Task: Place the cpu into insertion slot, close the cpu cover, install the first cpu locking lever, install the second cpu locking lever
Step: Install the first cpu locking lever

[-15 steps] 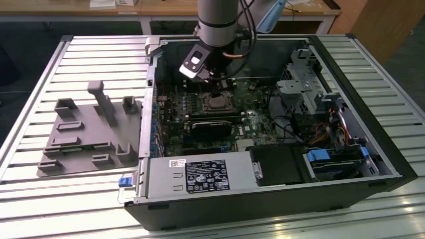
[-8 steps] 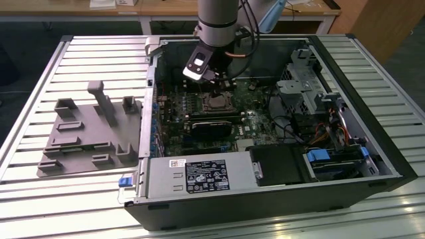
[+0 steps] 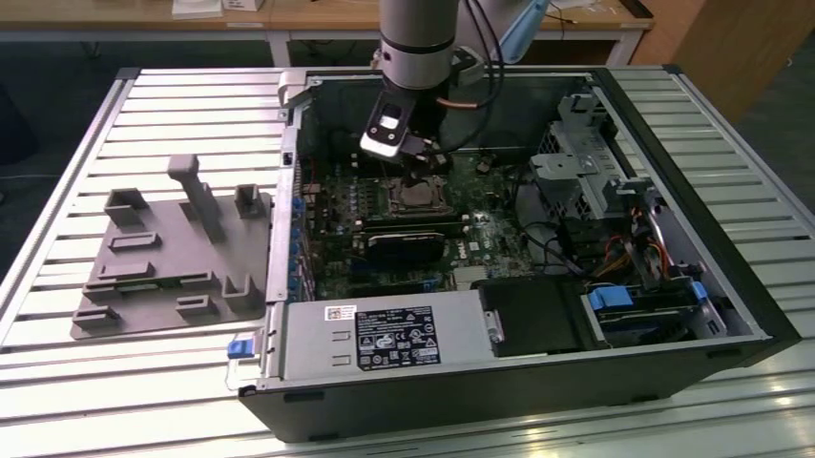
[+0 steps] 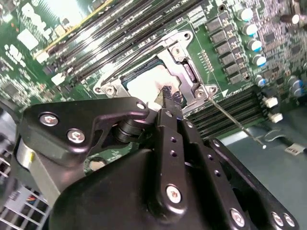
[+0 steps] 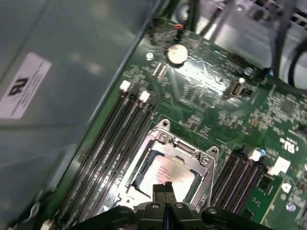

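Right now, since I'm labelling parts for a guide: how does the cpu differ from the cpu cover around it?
The cpu is a solid pale plate; the cpu cover is a thin frame with a big open window. The cpu is smaller and sits inside that window; the cpu cover runs around it. Both are square, silvery metal and lie flat over the green board.

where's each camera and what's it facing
Exterior view: off the arm, looking down into the open computer case; the arm shows.
First wrist view: on the wrist, looking past the gripper at the cpu.
Second wrist view: on the wrist, behind the gripper, cpu beyond.
Both wrist views share gripper and cpu.
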`<state>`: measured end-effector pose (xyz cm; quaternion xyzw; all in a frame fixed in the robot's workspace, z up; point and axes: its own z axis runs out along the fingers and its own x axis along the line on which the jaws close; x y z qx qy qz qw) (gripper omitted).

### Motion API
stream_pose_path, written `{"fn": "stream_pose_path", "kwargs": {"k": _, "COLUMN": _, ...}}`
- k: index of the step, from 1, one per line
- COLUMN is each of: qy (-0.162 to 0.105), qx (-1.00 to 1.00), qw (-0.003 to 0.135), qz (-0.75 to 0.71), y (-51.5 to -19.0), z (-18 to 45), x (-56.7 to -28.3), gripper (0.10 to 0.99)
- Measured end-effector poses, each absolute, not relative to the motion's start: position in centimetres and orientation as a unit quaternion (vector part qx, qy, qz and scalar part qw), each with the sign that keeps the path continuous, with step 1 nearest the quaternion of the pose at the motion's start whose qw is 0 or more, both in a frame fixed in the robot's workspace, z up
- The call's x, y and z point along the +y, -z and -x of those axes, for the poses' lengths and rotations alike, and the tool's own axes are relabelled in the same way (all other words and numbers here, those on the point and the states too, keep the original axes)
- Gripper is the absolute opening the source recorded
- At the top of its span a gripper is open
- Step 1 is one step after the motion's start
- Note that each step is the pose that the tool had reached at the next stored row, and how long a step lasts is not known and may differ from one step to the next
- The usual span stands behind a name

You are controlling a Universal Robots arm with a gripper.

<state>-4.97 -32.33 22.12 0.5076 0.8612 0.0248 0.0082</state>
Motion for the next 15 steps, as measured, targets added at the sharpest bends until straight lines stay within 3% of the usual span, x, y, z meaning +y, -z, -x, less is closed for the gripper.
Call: {"fn": "stream_pose_path", "kwargs": {"k": 15, "qy": -0.024, "qx": 0.922, "qw": 0.006, "qz": -0.386, "y": -22.11, "z": 4.98, "x": -32.34, "gripper": 0.102}}
